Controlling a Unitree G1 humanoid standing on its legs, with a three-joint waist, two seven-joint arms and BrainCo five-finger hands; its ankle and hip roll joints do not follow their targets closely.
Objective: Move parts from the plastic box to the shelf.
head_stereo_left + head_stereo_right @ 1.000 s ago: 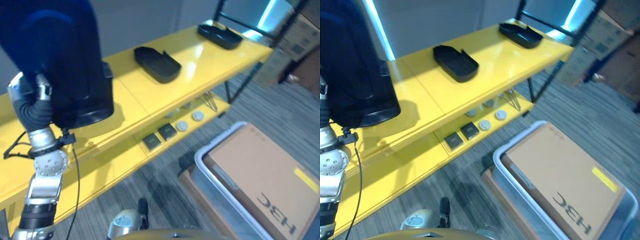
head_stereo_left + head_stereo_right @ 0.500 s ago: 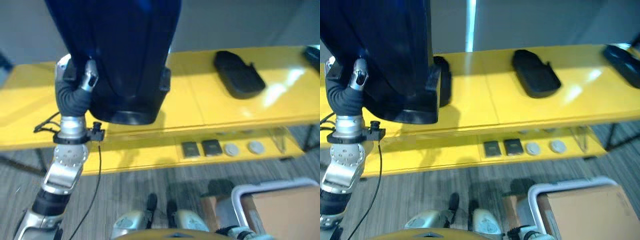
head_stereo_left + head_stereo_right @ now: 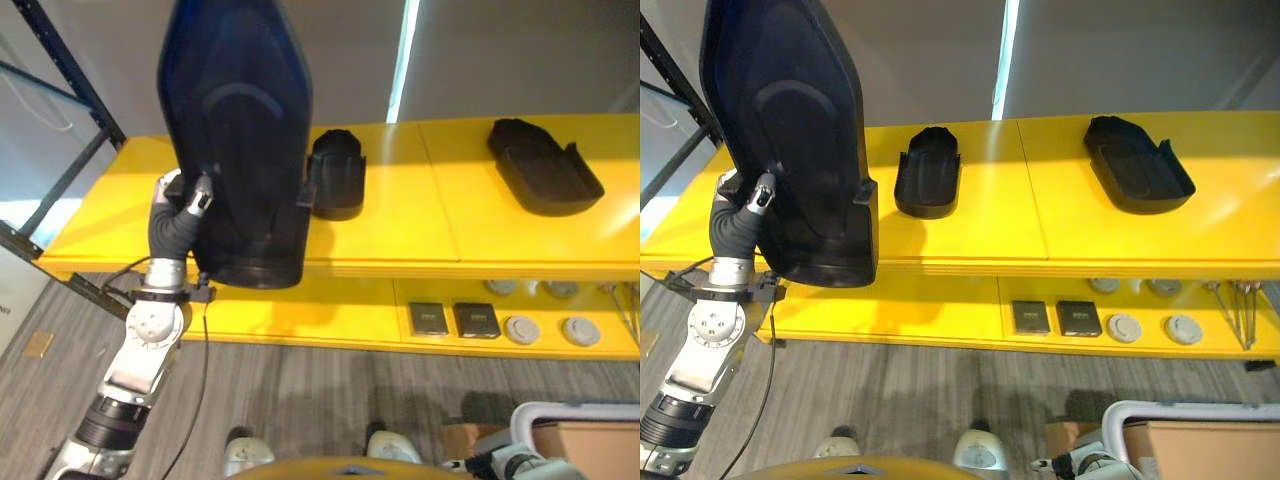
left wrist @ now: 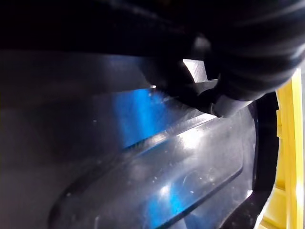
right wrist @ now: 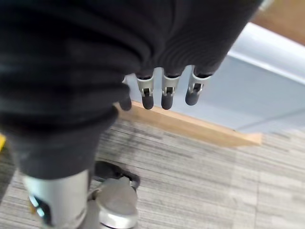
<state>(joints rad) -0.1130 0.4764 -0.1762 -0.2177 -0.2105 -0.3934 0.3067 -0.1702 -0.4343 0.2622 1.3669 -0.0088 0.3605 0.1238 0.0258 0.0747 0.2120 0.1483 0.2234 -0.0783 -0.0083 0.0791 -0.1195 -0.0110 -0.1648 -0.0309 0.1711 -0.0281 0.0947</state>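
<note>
So the part (image 3: 790, 150) in play is a big dark glossy moulded shell, kind of a tall rounded cover with a raised oval shape pressed into its face and a squared-off notched bottom end. The left hand (image 3: 748, 195) has it by the left edge, fingers curled round the rim, holding it upright in front of the left end of the yellow shelf (image 3: 1040, 215). Its bottom end hangs just over the shelf's near edge; I can't tell if it touches.

Two smaller black parts already sit on the top deck: one in the middle (image 3: 928, 185), one further right (image 3: 1137, 177). The lower deck has little square and round bits (image 3: 1080, 318) on the right.

The right hand (image 5: 164, 90) hangs low with fingers straight and relaxed, holding nothing, next to the pale plastic box (image 5: 267, 90).

Compared with half a second ago, the whole view has swung left, so the shelf's left end and frame post now show and the box has mostly slid out at the lower right. The grip on the part looks the same.
</note>
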